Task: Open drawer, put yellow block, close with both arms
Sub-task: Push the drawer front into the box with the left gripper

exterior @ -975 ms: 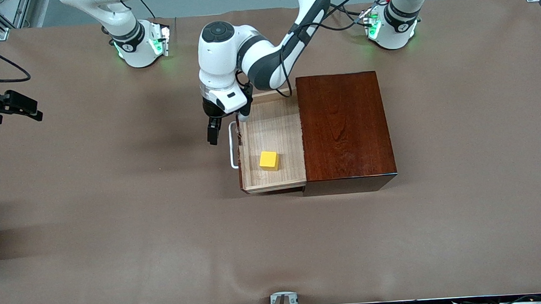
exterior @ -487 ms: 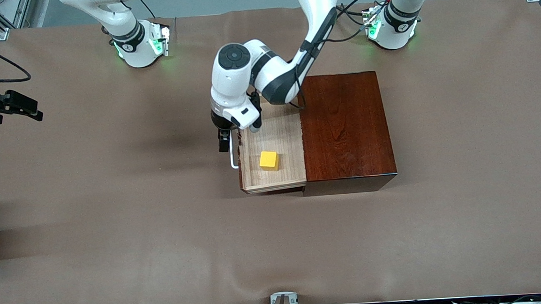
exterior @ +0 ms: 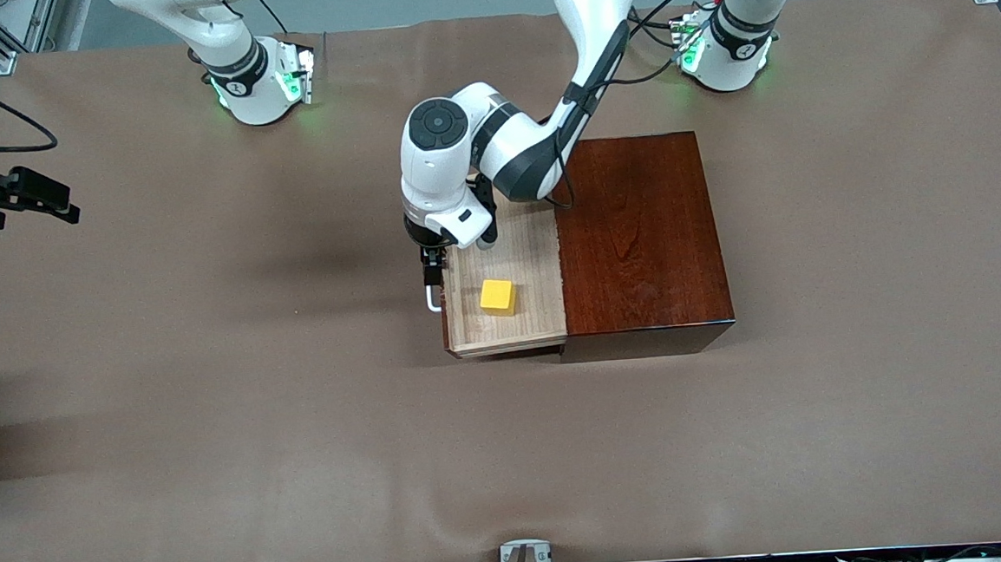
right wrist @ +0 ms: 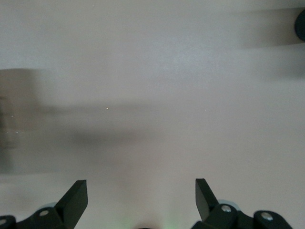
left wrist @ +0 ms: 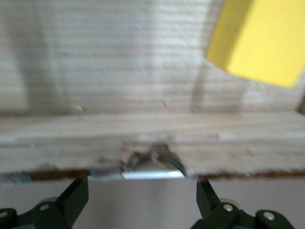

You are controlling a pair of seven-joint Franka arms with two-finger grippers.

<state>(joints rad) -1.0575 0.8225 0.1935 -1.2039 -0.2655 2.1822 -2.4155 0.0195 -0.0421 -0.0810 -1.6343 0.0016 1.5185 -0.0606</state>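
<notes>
The drawer point(exterior: 507, 250) stands pulled out of the dark reddish-brown box point(exterior: 641, 238) toward the right arm's end of the table. The yellow block point(exterior: 497, 296) lies inside it on the pale wood and shows in the left wrist view too point(left wrist: 257, 40). My left gripper point(exterior: 433, 272) is low at the drawer's dark front, by the white handle point(exterior: 430, 301). Its jaws are open, and nothing lies between the fingers. My right gripper point(right wrist: 141, 191) waits open over bare table at the right arm's end point(exterior: 53, 204), holding nothing.
The brown table cover point(exterior: 301, 432) runs wide around the box. The two green-lit arm bases point(exterior: 258, 83) point(exterior: 721, 50) stand along the table's edge farthest from the front camera. A small metal bracket point(exterior: 524, 557) sits at the nearest edge.
The left arm has swung in and come down, bringing its gripper from beside the drawer's front corner close to the handle. Drawer, block and right arm have not moved.
</notes>
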